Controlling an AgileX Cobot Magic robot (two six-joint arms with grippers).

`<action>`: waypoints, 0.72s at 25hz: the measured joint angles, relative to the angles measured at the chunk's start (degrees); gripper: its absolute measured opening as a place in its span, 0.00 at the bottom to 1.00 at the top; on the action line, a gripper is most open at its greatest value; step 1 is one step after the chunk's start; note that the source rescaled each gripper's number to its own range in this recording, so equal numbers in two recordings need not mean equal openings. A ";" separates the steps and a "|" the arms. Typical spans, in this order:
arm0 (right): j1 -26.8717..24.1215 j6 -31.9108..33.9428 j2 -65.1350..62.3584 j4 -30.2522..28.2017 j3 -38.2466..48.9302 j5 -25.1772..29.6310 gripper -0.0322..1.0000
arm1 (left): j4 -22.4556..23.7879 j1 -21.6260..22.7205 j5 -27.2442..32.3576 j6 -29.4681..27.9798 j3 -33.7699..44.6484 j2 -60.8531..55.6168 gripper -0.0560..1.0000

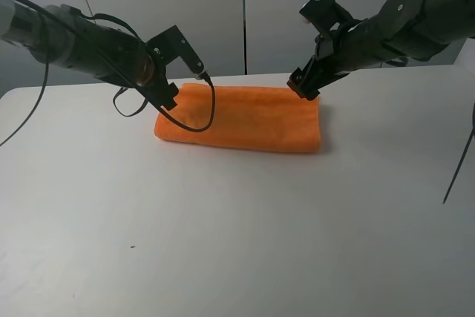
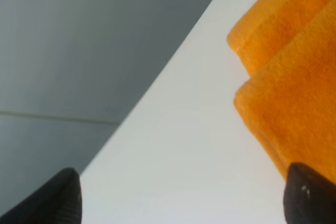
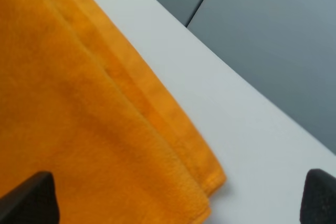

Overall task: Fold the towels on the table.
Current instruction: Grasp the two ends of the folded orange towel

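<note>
The orange towel (image 1: 245,120) lies folded in half as a long rectangle at the back middle of the white table (image 1: 223,220). Its white label does not show. My left gripper (image 1: 169,94) hovers at the towel's back left corner, open and empty. In the left wrist view its gripper (image 2: 184,198) has widely spread fingertips (image 2: 58,200), with two stacked towel layers (image 2: 294,77) to one side. My right gripper (image 1: 303,87) hovers at the back right corner, open and empty. In the right wrist view its gripper (image 3: 173,198) sits over the towel's layered corner (image 3: 79,103).
A black cable loop (image 1: 200,120) from the left arm hangs over the towel's left end. Another cable (image 1: 460,161) hangs at the right edge. Grey wall panels (image 1: 223,5) stand just behind the table's far edge.
</note>
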 joint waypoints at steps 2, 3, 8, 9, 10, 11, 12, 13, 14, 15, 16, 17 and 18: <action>-0.26 0.29 -0.89 4.30 0.00 2.93 1.00 | -8.80 1.16 -0.83 1.93 0.00 -0.83 0.98; -0.55 0.56 -1.26 5.93 0.00 5.03 1.00 | -14.56 1.93 -1.28 4.48 0.00 -1.22 0.98; -1.47 7.07 -1.26 9.07 -1.41 15.64 1.00 | -42.86 5.30 -2.04 22.72 -0.04 -1.68 0.98; -1.49 8.83 -1.26 9.07 -1.83 17.00 1.00 | -46.70 5.92 -2.04 25.20 -0.04 -1.68 0.98; -1.60 10.12 -1.26 9.07 -2.26 18.04 1.00 | -50.66 6.49 -2.12 27.75 -0.04 -1.68 0.99; -1.60 11.73 -1.26 9.07 -2.57 19.12 1.00 | -53.99 6.87 -2.12 29.77 -0.04 -1.68 0.99; -1.60 13.26 -1.26 9.07 -2.81 20.38 1.00 | -56.64 7.37 -2.12 31.34 -0.04 -1.68 0.99; -1.60 14.43 -1.26 9.07 -3.05 21.14 1.00 | -59.59 7.67 -2.12 33.47 -0.04 -1.68 0.99; -1.60 15.45 -1.26 8.93 -3.05 22.11 1.00 | -62.59 7.92 -2.12 35.99 -0.04 -1.68 0.99; -1.60 16.37 -1.26 8.41 -3.15 22.70 1.00 | -65.26 7.95 -2.12 38.63 -0.04 -1.68 0.99; -1.60 17.12 -1.26 7.80 -3.15 23.37 1.00 | -67.42 7.95 -2.12 40.62 -0.04 -1.68 0.99; -1.60 17.87 -1.26 7.37 -3.15 23.78 1.00 | -69.71 7.95 -2.12 42.79 -0.04 -1.68 0.99; -1.60 18.57 -1.26 7.07 -3.15 24.19 1.00 | -71.75 7.95 -2.33 44.71 -0.04 -1.68 0.99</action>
